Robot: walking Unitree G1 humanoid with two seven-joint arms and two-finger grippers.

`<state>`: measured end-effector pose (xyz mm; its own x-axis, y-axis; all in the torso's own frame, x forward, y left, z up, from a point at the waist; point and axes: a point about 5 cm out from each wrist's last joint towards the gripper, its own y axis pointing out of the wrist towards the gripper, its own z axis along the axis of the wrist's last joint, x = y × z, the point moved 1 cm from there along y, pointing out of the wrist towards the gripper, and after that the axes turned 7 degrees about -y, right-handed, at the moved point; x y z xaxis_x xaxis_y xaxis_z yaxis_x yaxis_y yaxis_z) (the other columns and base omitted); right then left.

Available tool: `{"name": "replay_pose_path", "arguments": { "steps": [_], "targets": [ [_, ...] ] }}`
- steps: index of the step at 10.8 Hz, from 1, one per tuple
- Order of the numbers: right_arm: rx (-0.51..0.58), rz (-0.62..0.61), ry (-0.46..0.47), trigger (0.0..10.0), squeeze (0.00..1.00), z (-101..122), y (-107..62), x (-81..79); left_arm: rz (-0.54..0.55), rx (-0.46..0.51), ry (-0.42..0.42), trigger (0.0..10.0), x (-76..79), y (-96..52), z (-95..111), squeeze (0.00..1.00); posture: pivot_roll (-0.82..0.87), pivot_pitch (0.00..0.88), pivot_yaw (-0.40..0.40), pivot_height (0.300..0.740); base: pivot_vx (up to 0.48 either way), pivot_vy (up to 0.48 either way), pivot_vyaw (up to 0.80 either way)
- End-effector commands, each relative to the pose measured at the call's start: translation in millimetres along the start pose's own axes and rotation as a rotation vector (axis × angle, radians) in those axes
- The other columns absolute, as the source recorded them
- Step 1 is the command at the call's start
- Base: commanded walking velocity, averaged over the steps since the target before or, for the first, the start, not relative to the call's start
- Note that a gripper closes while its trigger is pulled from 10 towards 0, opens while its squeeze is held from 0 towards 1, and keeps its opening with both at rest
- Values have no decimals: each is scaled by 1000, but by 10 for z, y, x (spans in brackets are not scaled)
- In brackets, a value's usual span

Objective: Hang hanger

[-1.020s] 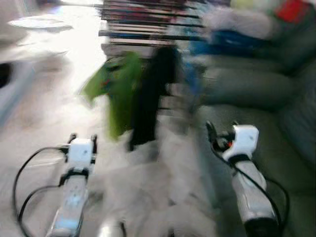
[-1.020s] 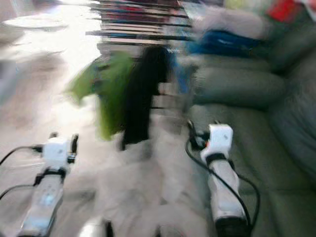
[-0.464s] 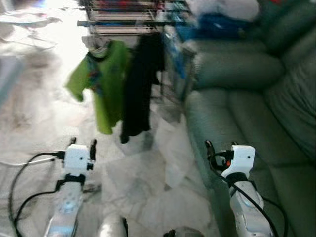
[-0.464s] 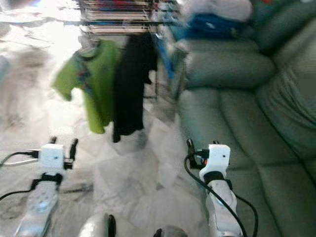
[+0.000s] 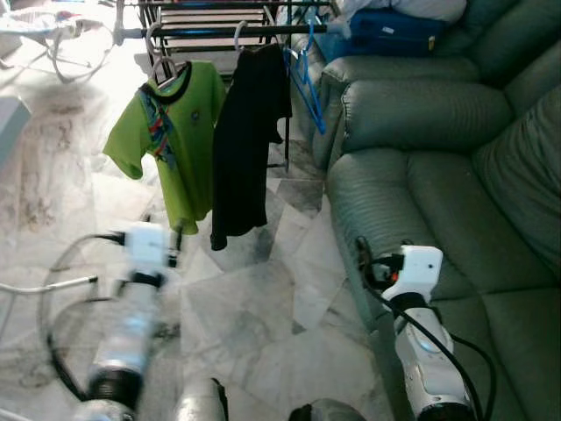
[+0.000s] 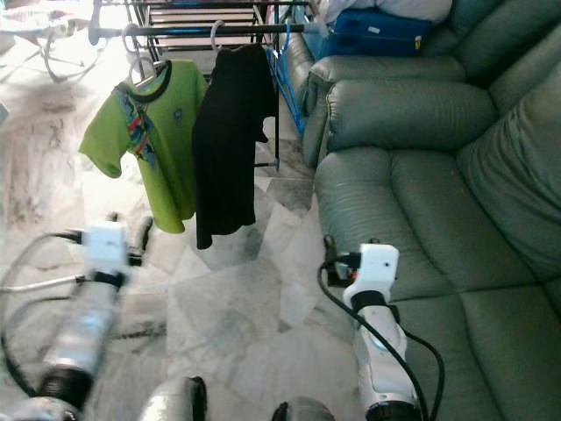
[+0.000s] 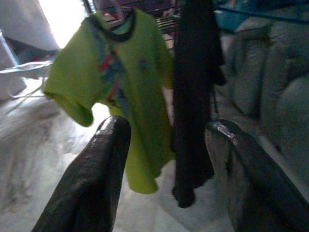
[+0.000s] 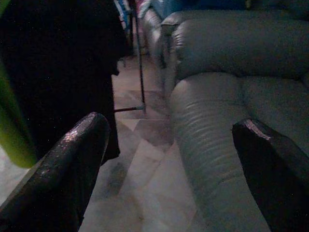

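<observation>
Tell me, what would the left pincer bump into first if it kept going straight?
Probably the green shirt: it hangs squarely between the open left pincer's fingers, with nothing nearer in that line. How far off it hangs is unclear.

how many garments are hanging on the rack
2. A green shirt hangs toward the rack's left, and a black garment hangs just right of it. An empty blue hanger follows; more may be hidden.

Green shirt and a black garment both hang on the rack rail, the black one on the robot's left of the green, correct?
Not quite. The black garment hangs on the robot's right of the green shirt, nearer the sofa; both hang on the rack rail, as the left eye view shows.
</observation>
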<state>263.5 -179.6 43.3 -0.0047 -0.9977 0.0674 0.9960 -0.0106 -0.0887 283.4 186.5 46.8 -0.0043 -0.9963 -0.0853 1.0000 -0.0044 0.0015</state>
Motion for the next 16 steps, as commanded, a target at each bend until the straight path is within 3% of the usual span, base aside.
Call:
{"name": "replay_pose_path", "arguments": {
  "steps": [1, 3, 5, 7, 8, 9, 12, 15, 16],
  "targets": [
    [8, -46, -7, 10000, 0, 9, -42, 103, 9, -10, 16, 10000, 15, -136, -83, 0, 24, 107, -34, 740, 0, 0, 0],
    [-2, -39, -40, 10000, 0, -41, -150, 147, 75, -65, 19, 10000, -136, -485, -232, 0, 52, 136, -44, 740, 0, 0, 0],
    [0, -14, -58, 10000, 0, -28, -113, 102, 144, -60, 74, 10000, -270, -537, -202, 0, 80, 153, -47, 740, 0, 0, 800],
    [35, -1, -70, 10000, 0, 83, -43, 92, 265, -117, 62, 10000, -314, -623, -226, 0, 90, 172, -46, 740, 0, 0, 800],
    [35, -10, -79, 10000, 0, 85, -68, 139, 215, -155, 45, 10000, -229, -699, -284, 0, 81, 180, -49, 740, 0, 0, 800],
    [19, -5, -88, 10000, 0, 42, -114, 160, 139, -165, 101, 10000, -194, -721, -326, 0, 66, 174, -62, 740, 0, 0, 800],
    [13, -25, -109, 10000, 0, 46, -122, 257, 127, -160, 99, 10000, -202, -654, -275, 0, 61, 146, -83, 740, 0, 0, 533],
    [-8, -61, -108, 10000, 0, -9, -187, 316, 151, -40, 107, 10000, -233, -429, 32, 0, 65, 150, -72, 740, 0, 0, 0],
    [-15, -42, -97, 10000, 0, -30, -187, 259, 88, 0, 86, 10000, -141, -353, 138, 0, 55, 157, -59, 740, 0, 0, 0]
  ]
}}
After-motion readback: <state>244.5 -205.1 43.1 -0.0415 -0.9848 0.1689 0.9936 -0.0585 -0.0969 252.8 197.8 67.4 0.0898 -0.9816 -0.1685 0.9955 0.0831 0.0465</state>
